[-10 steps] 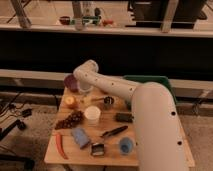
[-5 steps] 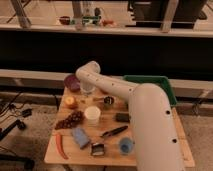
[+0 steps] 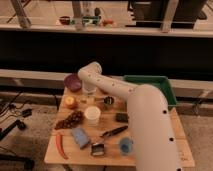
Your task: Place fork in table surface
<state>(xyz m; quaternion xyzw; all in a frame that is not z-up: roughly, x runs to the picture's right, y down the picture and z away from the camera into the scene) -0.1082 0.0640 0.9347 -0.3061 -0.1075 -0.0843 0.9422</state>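
My gripper [image 3: 89, 90] hangs down from the white wrist over the far left part of the light-brown wooden table surface [image 3: 150, 150], just right of a purple bowl [image 3: 72, 82]. The arm reaches in from the lower right and covers much of the table's right side. I cannot make out the fork; it may be hidden at or under the gripper. A small round metal cup [image 3: 108, 101] stands right of the gripper. A black-handled utensil [image 3: 114, 132] lies near the table's middle.
A green tray [image 3: 155, 86] sits at the back right. On the table are an orange fruit [image 3: 70, 102], grapes [image 3: 70, 120], a white cup [image 3: 92, 115], a blue sponge [image 3: 80, 136], a red chili [image 3: 61, 145] and a blue cup [image 3: 126, 145].
The wrist and gripper have shifted slightly to the right along the table's far side. The objects on the table have not moved.
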